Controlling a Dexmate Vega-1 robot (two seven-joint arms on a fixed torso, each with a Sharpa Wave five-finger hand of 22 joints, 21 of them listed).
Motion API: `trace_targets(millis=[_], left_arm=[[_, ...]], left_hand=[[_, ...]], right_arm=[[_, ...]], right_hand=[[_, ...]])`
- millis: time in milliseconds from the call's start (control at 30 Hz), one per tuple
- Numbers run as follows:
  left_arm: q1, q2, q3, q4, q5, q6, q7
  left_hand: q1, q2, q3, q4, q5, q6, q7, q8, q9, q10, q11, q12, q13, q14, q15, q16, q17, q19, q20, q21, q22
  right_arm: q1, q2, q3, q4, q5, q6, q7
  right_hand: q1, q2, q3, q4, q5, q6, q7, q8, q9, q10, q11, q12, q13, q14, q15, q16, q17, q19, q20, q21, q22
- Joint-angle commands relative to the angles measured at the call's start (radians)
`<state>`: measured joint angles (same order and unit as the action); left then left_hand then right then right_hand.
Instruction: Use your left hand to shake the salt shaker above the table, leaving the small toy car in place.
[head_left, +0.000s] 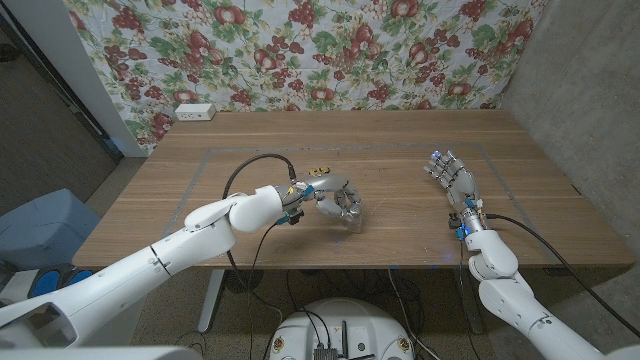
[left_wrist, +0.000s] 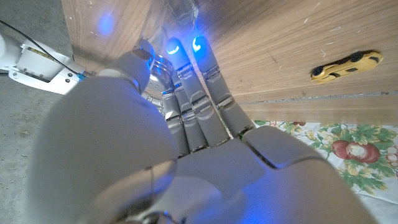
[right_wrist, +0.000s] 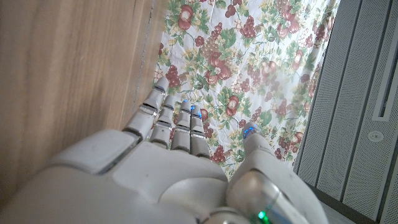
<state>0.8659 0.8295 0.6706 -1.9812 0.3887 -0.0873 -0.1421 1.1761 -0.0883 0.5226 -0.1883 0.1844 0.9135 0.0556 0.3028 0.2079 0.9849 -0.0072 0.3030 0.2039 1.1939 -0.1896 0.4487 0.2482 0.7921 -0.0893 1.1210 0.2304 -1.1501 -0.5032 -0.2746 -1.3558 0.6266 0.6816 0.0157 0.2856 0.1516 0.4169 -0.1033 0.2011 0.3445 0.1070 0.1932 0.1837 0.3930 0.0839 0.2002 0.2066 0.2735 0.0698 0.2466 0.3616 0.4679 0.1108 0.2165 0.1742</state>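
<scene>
1. Curling around a clear, shiny salt shaker (left_wrist: 163, 65), the left hand (head_left: 338, 203) is sitting near the middle of the light brown wooden table (head_left: 400, 150), its fingers (left_wrist: 199, 93) bending down toward the tabletop.
2. Head view is showing the shaker (head_left: 352, 221) only as a small glinting shape under the fingertips; cannot tell whether it is touching the wood or just above it.
3. Left wrist view is showing the clear body tucked between thumb and fingers, so the hand is clamping on it.
4. Small yellow toy car (left_wrist: 347, 65) with black windows is lying on the table beyond the left hand, apart from it; in the head view it is peeking out just behind the hand (head_left: 321, 170).
5. Right hand (head_left: 453, 180) is standing on the right side of the table, well apart from the left, fingers (right_wrist: 177, 121) stretched out straight and slightly apart, holding nothing.
6. Fruit-and-flower patterned cloth (head_left: 330, 50) is hanging behind the table's far edge, and a white power strip (head_left: 194, 112) is lying at the far left corner.
</scene>
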Motion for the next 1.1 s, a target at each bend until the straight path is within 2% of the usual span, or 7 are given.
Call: trace_targets(millis=[33,600,633,900,1100], left_arm=[[0.05,-0.016,-0.033,0.012,0.028,-0.039,0.101],[0.04,-0.043,-0.069,0.038,-0.051,-0.073,0.111],[0.039,-0.045,-0.071,0.038,-0.054,-0.072,0.112],[0.027,-0.055,-0.082,0.05,-0.071,-0.071,0.119],[0.023,-0.055,-0.099,0.043,-0.089,-0.054,0.124]], left_hand=[[0.183,0.156,-0.011,-0.001,-0.003,0.156,0.017,0.004,0.009,0.123,-0.055,0.01,0.007,0.068,-0.048,0.018,0.017,0.011,-0.111,0.027,0.008],[0.2,0.145,-0.02,0.002,-0.003,0.171,0.023,-0.005,0.006,0.14,-0.038,0.008,0.009,0.077,-0.047,0.033,0.04,0.007,-0.111,0.064,0.016],[0.202,0.144,-0.021,0.003,-0.003,0.172,0.022,-0.006,0.006,0.141,-0.031,0.007,0.009,0.076,-0.047,0.033,0.042,0.005,-0.11,0.068,0.016],[0.206,0.142,-0.023,0.004,-0.001,0.173,0.027,-0.012,0.005,0.144,-0.039,0.005,0.01,0.076,-0.047,0.036,0.049,-0.001,-0.109,0.079,0.017],[0.208,0.142,-0.024,0.006,0.0,0.173,0.027,-0.015,0.005,0.147,-0.034,0.004,0.011,0.075,-0.047,0.037,0.054,-0.007,-0.108,0.087,0.018]], right_arm=[[0.0,-0.001,0.0,0.003,0.006,-0.007,0.007],[0.052,0.009,-0.011,0.038,0.003,-0.026,0.018],[0.057,0.009,-0.013,0.042,-0.001,-0.025,0.019],[0.08,0.01,-0.02,0.054,-0.005,-0.045,0.015],[0.101,0.015,-0.024,0.075,0.001,-0.054,0.022]], right_hand=[[-0.011,0.003,-0.002,0.0,0.002,0.003,-0.002,0.003,0.003,0.007,0.001,0.007,0.002,0.003,0.003,0.002,0.003,0.004,-0.001,-0.006,0.006],[-0.013,0.003,-0.001,-0.001,0.001,0.003,-0.001,0.003,0.003,0.006,0.002,0.006,0.002,0.003,0.003,0.002,0.003,0.004,-0.001,-0.006,0.006],[-0.013,0.003,-0.001,-0.001,0.001,0.003,-0.001,0.003,0.003,0.007,0.002,0.006,0.002,0.002,0.001,0.001,0.003,0.004,-0.001,-0.006,0.006],[-0.013,0.003,-0.001,-0.002,0.001,0.003,-0.001,0.003,0.003,0.007,0.002,0.006,0.002,0.002,0.002,0.001,0.002,0.004,-0.001,-0.007,0.006],[-0.014,0.003,-0.001,-0.002,0.001,0.003,-0.002,0.002,0.003,0.005,0.003,0.005,0.002,0.002,0.0,0.001,0.002,0.004,-0.001,-0.007,0.006]])
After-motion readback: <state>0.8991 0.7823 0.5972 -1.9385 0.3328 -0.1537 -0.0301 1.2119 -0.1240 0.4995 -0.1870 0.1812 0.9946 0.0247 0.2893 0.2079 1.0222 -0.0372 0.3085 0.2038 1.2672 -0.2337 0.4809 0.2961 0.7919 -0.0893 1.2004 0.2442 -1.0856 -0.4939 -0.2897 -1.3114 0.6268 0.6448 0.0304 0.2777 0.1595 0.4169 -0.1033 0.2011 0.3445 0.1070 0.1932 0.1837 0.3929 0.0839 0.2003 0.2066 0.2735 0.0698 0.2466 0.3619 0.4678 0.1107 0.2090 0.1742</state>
